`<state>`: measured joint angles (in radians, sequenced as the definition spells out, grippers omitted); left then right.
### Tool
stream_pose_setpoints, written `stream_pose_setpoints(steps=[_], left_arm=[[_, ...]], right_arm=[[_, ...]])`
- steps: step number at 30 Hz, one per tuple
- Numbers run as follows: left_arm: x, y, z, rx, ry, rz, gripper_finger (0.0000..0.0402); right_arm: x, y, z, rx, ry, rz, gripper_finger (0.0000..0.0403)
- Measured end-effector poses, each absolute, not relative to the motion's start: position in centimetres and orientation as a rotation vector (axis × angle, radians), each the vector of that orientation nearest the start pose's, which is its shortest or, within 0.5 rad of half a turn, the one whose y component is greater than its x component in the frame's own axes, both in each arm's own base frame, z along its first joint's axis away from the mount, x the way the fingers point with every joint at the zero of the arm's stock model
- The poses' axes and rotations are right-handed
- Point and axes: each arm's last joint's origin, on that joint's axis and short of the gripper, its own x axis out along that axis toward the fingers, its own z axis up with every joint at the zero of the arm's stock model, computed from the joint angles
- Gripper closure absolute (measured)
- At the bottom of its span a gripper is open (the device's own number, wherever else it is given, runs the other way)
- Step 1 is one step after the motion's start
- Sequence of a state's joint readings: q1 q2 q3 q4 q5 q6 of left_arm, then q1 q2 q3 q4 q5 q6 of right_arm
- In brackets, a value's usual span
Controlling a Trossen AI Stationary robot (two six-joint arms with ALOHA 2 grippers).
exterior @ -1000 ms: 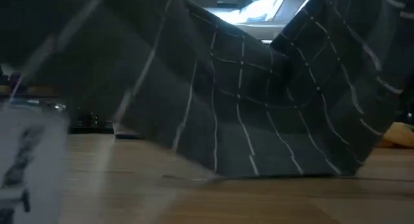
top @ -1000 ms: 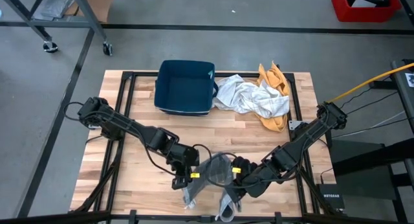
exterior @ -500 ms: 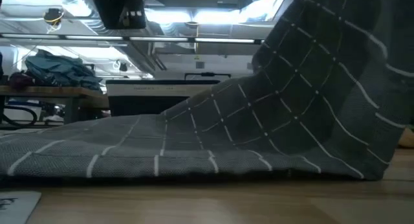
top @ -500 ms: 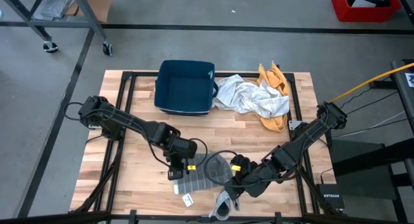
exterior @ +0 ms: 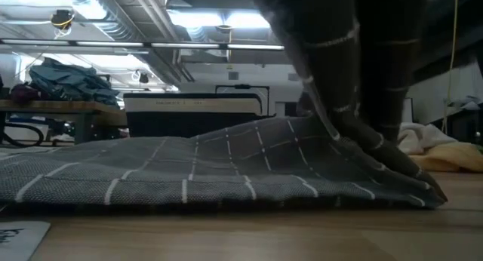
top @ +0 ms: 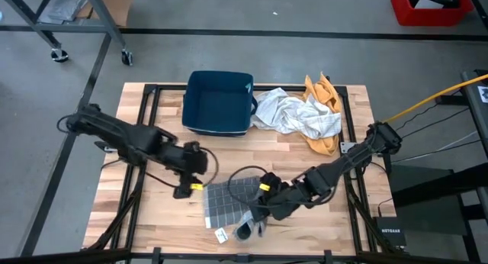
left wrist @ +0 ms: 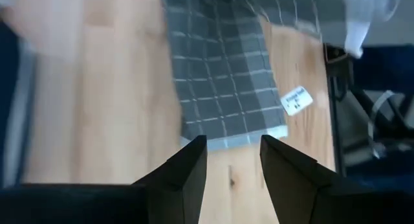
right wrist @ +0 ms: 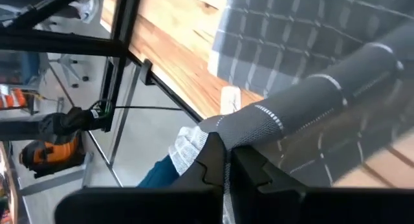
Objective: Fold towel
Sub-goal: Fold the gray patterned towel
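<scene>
Towel [top: 229, 205] is lying near the tabletop [top: 252, 157] front edge; right gripper [top: 255, 218] is pinching its lifted end, left gripper [top: 183, 191] is hanging released just beside it.

High view: overhead, straight down, takes in the whole table [top: 152, 153] and floor around it.
Low view: at tabletop level, looking level across into the room, very close to the towel [exterior: 189, 170].
Left wrist view: looks down at the towel's edge and bare wood, near.
Right wrist view: tilted, close over the towel at the table's edge.
All four share the towel.
</scene>
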<state>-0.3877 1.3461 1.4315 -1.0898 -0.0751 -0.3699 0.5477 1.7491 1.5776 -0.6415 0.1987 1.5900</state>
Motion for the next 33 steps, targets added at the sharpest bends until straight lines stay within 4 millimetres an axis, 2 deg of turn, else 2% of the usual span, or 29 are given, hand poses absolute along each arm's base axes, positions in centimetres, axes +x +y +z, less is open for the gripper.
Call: stream_pose_setpoints(steps=[7,13,18,33], left_arm=[[18.8,-9.2,38.7,-0.141,0.896,-0.023,0.0265],[16.1,-9.5,39.3,-0.157,0.892,0.006,0.0265],[15.2,-10.1,39.1,-0.133,0.900,0.025,0.0265],[14.4,-11.1,39.1,-0.108,0.879,0.014,0.0265]], right_arm=[[36.1,17.8,30.5,1.165,0.713,-0.285,0.0399],[38.3,16.8,28.8,1.170,0.714,-0.262,0.0398],[40.0,16.6,27.2,1.172,0.708,-0.231,0.0399],[42.5,16.4,23.8,1.187,0.679,-0.237,0.0396]])
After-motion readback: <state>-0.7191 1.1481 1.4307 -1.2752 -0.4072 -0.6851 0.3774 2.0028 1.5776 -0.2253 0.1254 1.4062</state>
